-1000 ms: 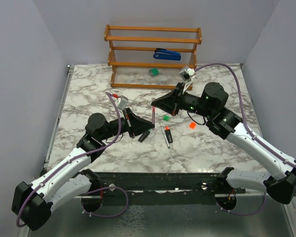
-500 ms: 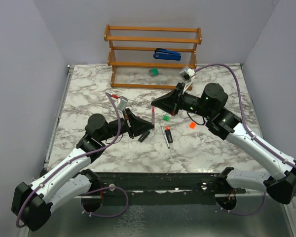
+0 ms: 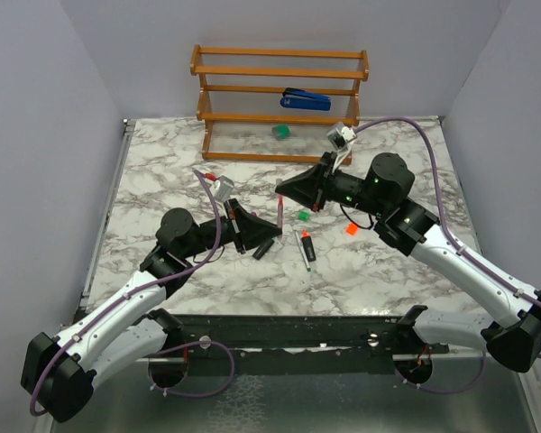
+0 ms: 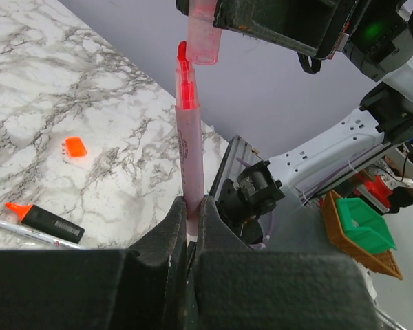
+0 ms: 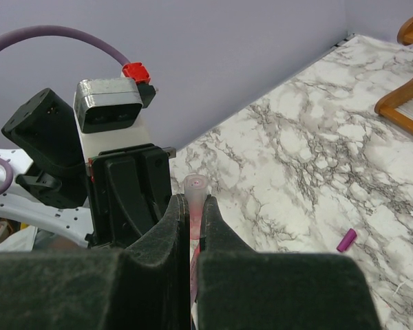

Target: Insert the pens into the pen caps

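Left claw (image 4: 191, 210): grasping pink pen (image 4: 188, 137).
Right claw (image 5: 191, 206): grasping pale pink cap (image 4: 205, 38).
Change: I see almost none; tip still outside cap.

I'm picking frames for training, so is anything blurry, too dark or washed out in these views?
Top external: even soft light, faint shadows, all sharp. Left wrist: the pink pen is crisp; the left gripper's fingers are dark with little detail. Right wrist: the right gripper's fingers near the lens look soft and dark, the marble table sharp.
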`<state>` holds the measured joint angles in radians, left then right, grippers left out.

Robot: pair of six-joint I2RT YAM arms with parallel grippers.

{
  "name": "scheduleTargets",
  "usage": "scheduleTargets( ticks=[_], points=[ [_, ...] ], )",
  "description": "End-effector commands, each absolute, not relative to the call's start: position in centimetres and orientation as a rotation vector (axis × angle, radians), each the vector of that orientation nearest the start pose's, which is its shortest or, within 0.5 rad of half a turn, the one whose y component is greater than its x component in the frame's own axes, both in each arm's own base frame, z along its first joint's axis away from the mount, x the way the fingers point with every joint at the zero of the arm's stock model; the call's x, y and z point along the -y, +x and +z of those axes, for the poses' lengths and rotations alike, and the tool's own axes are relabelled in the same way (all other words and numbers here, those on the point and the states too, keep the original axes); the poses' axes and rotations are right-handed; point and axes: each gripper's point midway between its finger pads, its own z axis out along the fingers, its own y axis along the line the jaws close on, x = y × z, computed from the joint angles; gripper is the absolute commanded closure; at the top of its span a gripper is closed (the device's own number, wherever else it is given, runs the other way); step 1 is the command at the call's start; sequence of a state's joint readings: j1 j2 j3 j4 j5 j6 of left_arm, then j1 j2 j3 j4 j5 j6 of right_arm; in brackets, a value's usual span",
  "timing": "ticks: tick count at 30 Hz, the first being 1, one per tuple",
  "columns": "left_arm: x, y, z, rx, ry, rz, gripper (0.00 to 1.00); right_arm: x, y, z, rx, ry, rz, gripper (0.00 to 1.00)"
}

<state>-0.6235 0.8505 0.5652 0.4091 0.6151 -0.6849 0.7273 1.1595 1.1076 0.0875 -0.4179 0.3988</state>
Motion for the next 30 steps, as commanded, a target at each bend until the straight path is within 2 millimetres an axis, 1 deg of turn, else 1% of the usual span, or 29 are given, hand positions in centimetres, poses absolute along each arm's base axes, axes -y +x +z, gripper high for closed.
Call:
scheduleTargets(
  ticks=[1,6,7,11,14,21,24,30],
  points=[
    [27.3,16.9,30.6,-1.515,0.529,-1.471,1.00,-32.7,23.3,35.9,-1.599,-0.653,1.196,1.00],
    [27.4,17.1,30.7,-1.511,0.533,-1.463,1.00,-32.5,22.3,34.4,-1.649,-0.683,1.219,1.00],
    [27.4,17.1,30.7,-1.511,0.533,-1.461,1.00,-32.4,22.0,33.6,-1.685,-0.686,1.224,0.99],
    [27.4,17.2,30.8,-1.509,0.535,-1.455,1.00,-31.9,21.5,32.9,-1.707,-0.683,1.220,0.99],
    [27.4,17.2,30.6,-1.518,0.533,-1.458,1.00,-31.4,21.8,33.5,-1.690,-0.652,1.192,1.00],
    [27.5,17.1,29.9,-1.536,0.540,-1.468,1.00,-30.9,23.4,36.5,-1.607,-0.579,1.125,1.00],
    [27.5,16.9,29.7,-1.542,0.541,-1.472,1.00,-31.0,23.6,36.9,-1.599,-0.578,1.125,0.99],
    [27.4,16.8,29.7,-1.536,0.540,-1.471,1.00,-31.3,23.7,36.7,-1.589,-0.580,1.137,1.00]
  ],
)
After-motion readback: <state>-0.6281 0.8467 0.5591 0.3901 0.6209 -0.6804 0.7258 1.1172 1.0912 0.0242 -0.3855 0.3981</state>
